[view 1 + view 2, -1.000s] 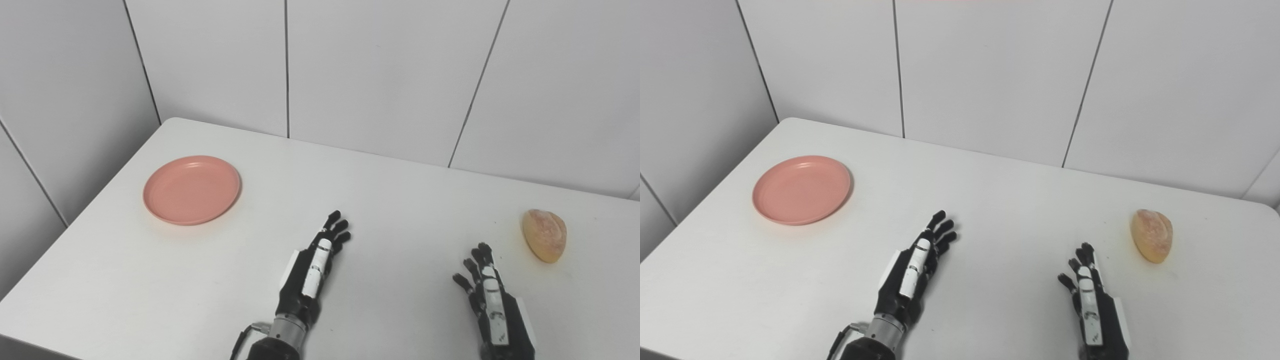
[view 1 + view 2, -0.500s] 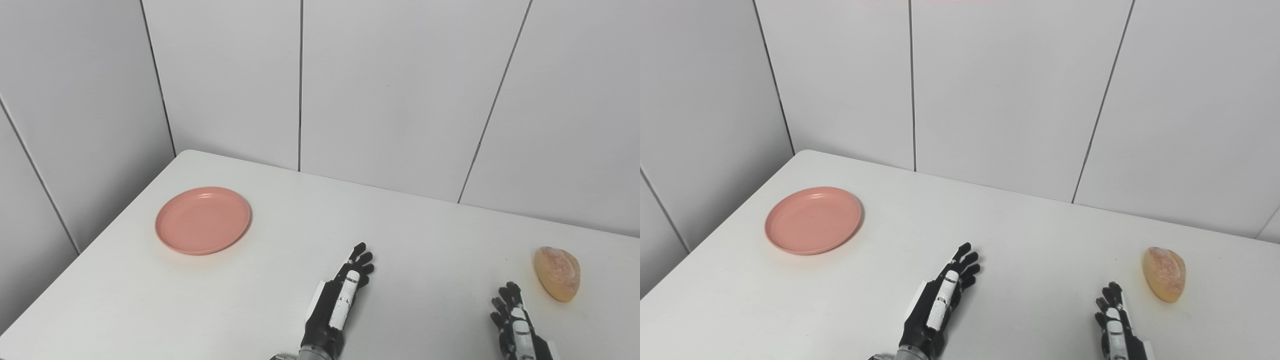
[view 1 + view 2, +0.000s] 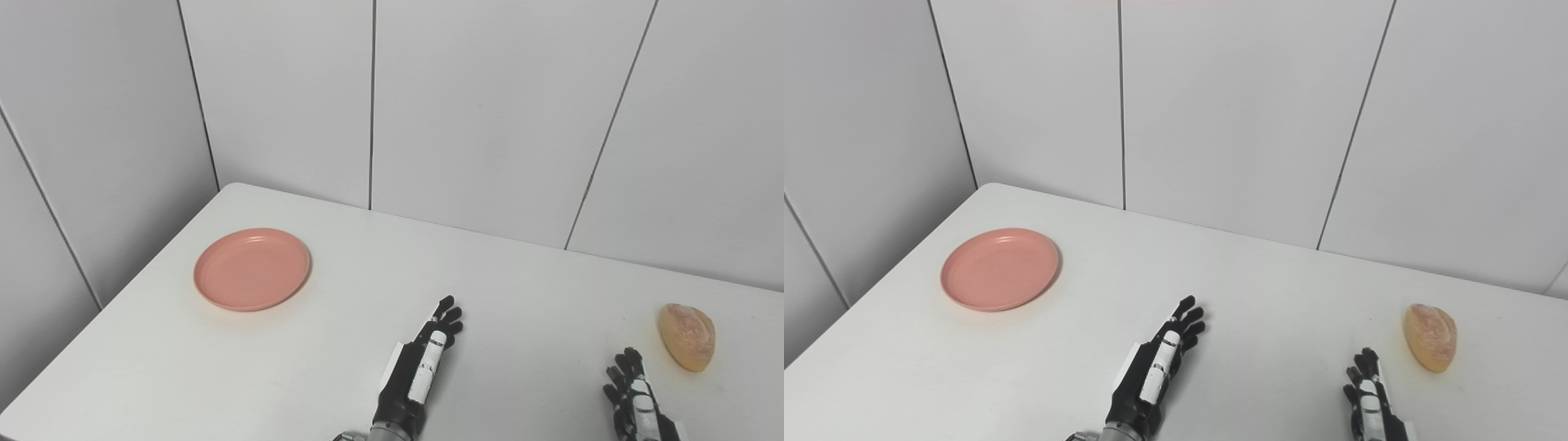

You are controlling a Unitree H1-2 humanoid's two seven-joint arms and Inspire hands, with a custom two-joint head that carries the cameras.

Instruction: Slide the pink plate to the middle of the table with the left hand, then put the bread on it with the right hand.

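Note:
A round pink plate [image 3: 252, 268] lies flat on the left part of the white table [image 3: 343, 257], with nothing on it. A golden bread roll [image 3: 686, 336] rests on the table at the far right. My left hand [image 3: 421, 370] hovers over the near middle of the table, fingers stretched out and apart, holding nothing, well to the right of the plate. My right hand [image 3: 634, 405] is low at the bottom edge, fingers spread, empty, a short way to the near left of the bread.
Grey panelled walls [image 3: 478, 110] close in the table at the back and on the left. The table's left edge runs close to the plate.
The whole picture has shifted down, so the camera tilted up. Relative to the table, both hands, the plate and the bread sit about where they were.

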